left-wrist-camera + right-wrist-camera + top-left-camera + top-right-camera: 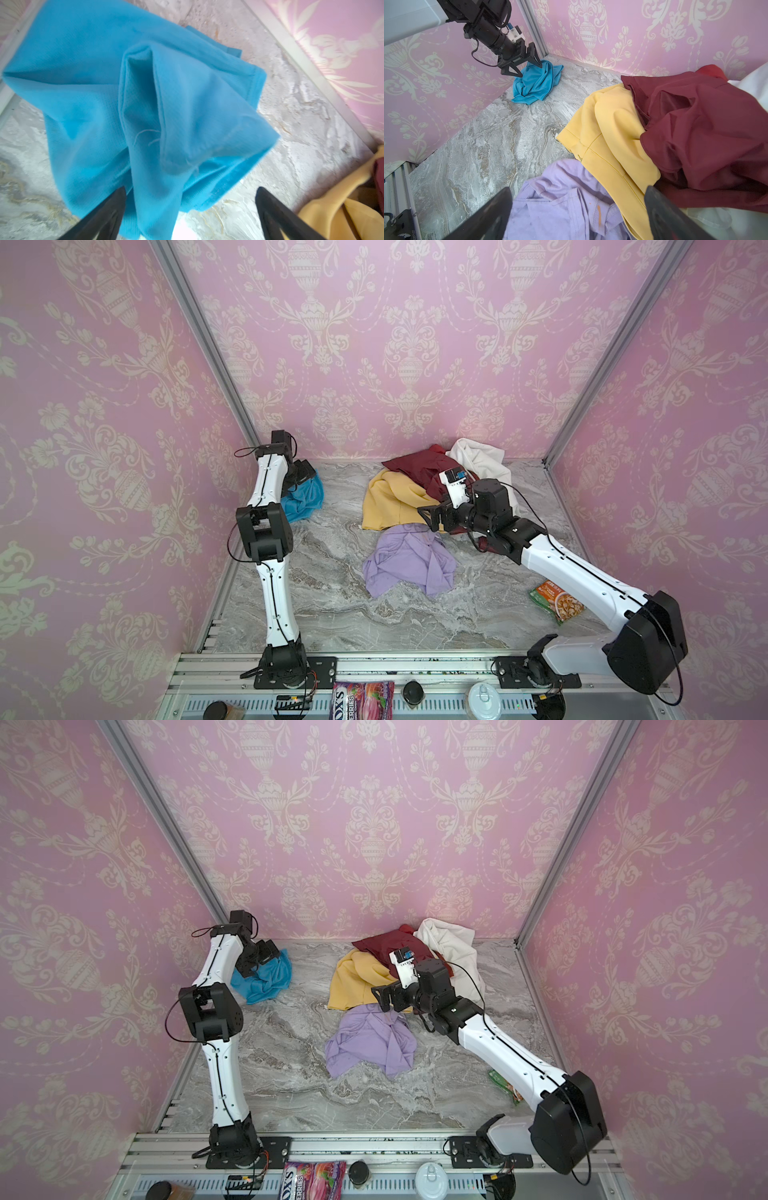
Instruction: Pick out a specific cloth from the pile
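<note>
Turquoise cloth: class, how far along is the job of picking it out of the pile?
Done: the turquoise cloth lies crumpled by the far left corner, apart from the pile. In hand: nothing; the left pincer hangs open over it, the right pincer open near the lilac cloth. Left: seemingly only drawing the arms back.

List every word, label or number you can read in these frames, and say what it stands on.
"OX'S" and "ERRIES", both cut off by the frame edge, on the pink candy bag.
Orange snack packet: print too small to read.
Digits on the black bracket in the right wrist view: roughly "0207122", blurred.
</note>
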Robot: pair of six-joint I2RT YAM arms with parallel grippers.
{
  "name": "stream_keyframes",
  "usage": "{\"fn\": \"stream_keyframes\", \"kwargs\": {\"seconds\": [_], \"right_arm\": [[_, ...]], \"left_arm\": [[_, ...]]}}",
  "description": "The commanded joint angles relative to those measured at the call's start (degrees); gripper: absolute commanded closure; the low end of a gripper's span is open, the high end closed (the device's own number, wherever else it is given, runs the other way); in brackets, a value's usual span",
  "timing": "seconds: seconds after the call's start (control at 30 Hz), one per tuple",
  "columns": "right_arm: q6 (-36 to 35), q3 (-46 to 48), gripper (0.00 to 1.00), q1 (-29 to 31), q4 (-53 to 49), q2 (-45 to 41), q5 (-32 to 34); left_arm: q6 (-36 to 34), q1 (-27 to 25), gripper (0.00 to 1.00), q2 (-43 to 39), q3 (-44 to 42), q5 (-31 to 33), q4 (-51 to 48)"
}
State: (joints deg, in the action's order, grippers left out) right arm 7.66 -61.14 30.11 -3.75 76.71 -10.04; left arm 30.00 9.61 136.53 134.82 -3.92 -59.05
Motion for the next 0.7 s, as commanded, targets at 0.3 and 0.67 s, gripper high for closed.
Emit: {"fn": "stream_keyframes", "kwargs": {"seconds": [0.3,0.67], "right_arm": [[-3.0,-3.2,0.00,-2.9,-5.0,-4.8,3.7],[-6.5,2.0,0.00,-8.3,-6.6,-14.3,15.5]], "left_arm": [[-12.6,-5.0,0.01,-19.1,-13.1,7.4,7.6],[-16.7,-6.4,0.01,-48.5,-56.0,1.3,40.2]]}}
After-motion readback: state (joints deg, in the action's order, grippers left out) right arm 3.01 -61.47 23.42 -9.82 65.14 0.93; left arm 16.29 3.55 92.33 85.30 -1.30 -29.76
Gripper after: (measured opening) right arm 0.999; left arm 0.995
